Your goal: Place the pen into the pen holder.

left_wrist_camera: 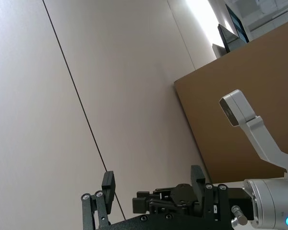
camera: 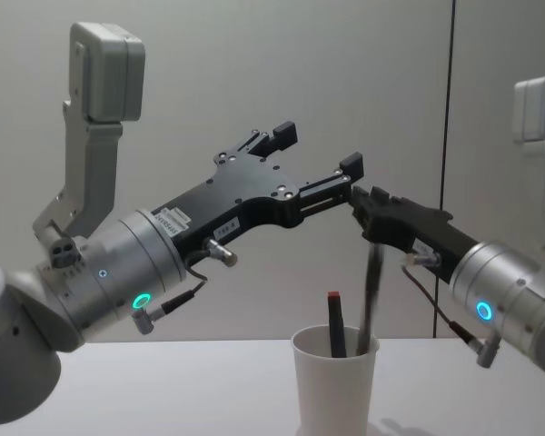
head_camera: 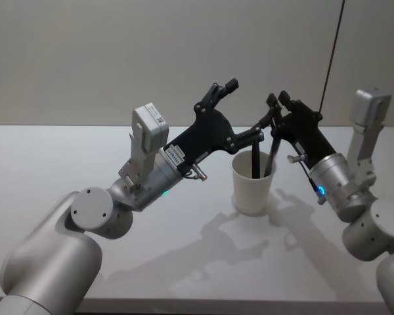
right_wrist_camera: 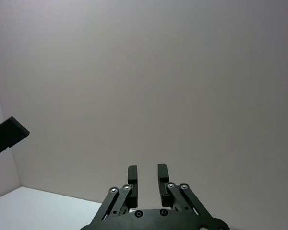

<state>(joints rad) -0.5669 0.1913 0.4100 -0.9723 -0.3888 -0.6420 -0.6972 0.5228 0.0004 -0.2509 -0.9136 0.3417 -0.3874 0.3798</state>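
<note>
Your pen [camera: 371, 295] stands near upright in the cup [camera: 336, 381], top tipped toward 1 o'clock, beside another pen [camera: 334, 322]. Your right gripper [head_camera: 276, 105] above it shows a narrow empty gap; your left gripper [camera: 313, 150] gapes wide, empty

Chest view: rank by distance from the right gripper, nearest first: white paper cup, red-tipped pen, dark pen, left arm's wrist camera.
From the right gripper:
1. Dark pen: just below the gripper, lower end in the cup.
2. Red-tipped pen: standing in the cup, left of the dark pen.
3. White paper cup: on the table, bottom centre.
4. Left arm's wrist camera: top left, farthest.
</note>
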